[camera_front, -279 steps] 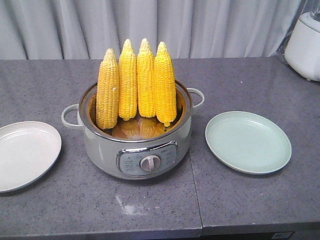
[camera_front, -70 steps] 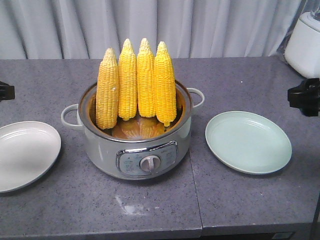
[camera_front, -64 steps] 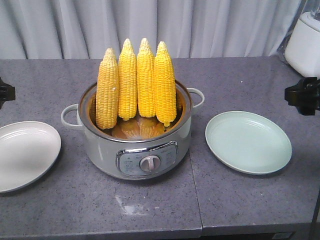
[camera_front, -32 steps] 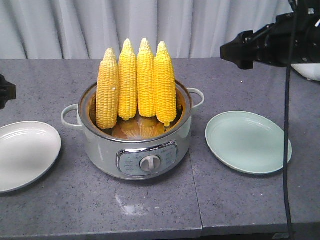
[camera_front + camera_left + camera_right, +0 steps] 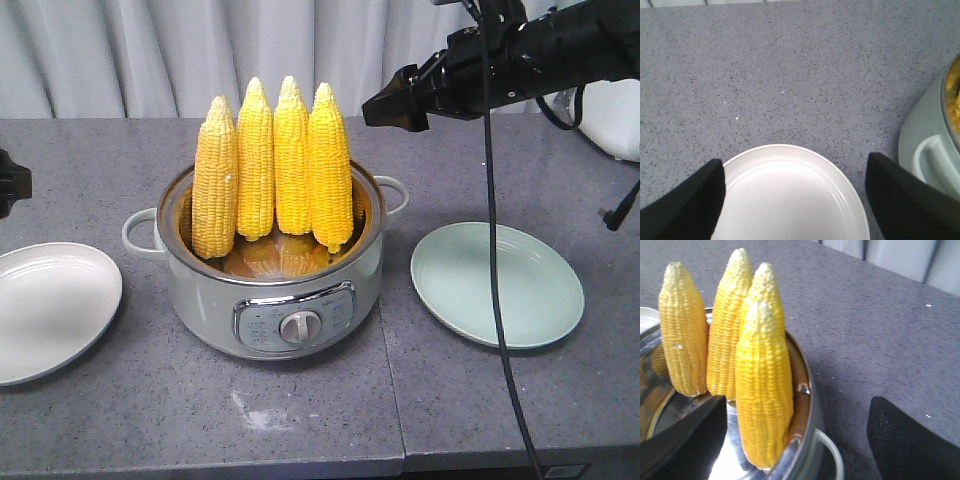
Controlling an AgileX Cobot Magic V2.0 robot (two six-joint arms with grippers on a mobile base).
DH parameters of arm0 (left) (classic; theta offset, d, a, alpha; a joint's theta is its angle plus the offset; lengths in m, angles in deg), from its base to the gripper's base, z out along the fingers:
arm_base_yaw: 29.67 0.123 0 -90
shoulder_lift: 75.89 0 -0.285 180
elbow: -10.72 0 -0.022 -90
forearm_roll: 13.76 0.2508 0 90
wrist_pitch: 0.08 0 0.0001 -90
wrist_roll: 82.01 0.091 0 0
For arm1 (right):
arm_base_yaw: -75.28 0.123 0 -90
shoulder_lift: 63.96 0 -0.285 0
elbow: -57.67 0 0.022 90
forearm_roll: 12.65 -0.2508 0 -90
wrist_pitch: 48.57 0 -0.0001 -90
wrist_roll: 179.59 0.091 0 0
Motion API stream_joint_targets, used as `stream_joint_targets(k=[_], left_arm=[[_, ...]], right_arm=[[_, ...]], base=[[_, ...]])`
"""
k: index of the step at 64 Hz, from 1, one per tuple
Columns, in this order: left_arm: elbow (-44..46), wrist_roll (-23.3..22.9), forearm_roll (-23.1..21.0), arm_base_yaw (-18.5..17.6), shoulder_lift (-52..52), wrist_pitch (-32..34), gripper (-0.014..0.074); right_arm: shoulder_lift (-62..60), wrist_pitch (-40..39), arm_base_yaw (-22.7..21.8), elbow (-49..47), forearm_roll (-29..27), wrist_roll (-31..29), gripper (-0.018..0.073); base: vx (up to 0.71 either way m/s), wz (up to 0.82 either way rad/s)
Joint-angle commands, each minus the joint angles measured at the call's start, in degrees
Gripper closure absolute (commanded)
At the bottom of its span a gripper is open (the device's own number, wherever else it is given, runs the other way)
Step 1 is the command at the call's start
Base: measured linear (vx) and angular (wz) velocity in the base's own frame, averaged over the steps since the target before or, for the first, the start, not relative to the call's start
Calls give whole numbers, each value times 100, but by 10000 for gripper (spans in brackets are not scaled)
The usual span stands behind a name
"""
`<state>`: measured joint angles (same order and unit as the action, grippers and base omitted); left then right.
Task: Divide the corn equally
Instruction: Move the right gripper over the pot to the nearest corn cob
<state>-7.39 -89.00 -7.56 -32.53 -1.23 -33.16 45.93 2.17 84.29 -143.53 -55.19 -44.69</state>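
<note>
your four corn cobs (image 5: 272, 165) stand upright, tips up, in the pot (image 5: 200, 300) between the white plate (image 5: 50, 310) and green plate (image 5: 535, 290). your right gripper (image 5: 388, 107) hangs near them, jaws spread wide, empty; your left gripper (image 5: 797, 200), equally wide and empty, hovers over the white plate.

Mock kitchen: grey stone counter (image 5: 450, 400), electric pot (image 5: 275, 300), curtain backdrop (image 5: 120, 50)

The right tool (image 5: 388, 108) and its arm (image 5: 540, 45) are matte black, with thin black cables (image 5: 492, 250) hanging.
</note>
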Motion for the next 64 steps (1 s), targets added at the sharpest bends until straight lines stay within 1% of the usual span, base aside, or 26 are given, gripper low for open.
stream_joint_targets(k=[1, 4, 8, 11, 15, 19, 23, 30, 42, 52, 64], left_arm=[[216, -16, -21, -1, -96, 387, 31], [216, -16, -21, -1, -96, 387, 31], [216, -16, -21, -1, -96, 387, 31], [216, -16, -21, -1, -96, 387, 31], [216, -16, -21, -1, -96, 387, 31], [216, -16, -21, -1, -96, 387, 31], [216, -16, -21, -1, -96, 387, 31], [216, -16, -21, -1, -96, 387, 31], [216, -16, -21, -1, -96, 387, 31], [216, -16, -21, -1, -96, 387, 31], [216, -16, -21, -1, -96, 387, 31]], right_arm=[[-101, -148, -13, -197, -833, -454, -4], [-35, -134, -6, -197, -1184, -638, -4], [28, -90, 11, -197, -1522, -890, -4], [52, -81, 80, -197, -1694, -1090, -4], [71, -102, 217, -197, -1719, -1315, -4], [95, -182, 371, -197, -1653, -1454, -4], [142, -361, 520, -197, -1546, -1466, -4], [254, -680, 656, -197, -1336, -1453, -4], [428, -884, 663, -192, -1280, -1433, -4], [475, -1032, 663, -186, -1079, -1429, -4], [475, -1210, 658, -186, -717, -1197, -4]], base=[[0, 0], [0, 0], [0, 0], [0, 0], [0, 0], [0, 0], [0, 0], [0, 0], [0, 0], [0, 0], [0, 0]])
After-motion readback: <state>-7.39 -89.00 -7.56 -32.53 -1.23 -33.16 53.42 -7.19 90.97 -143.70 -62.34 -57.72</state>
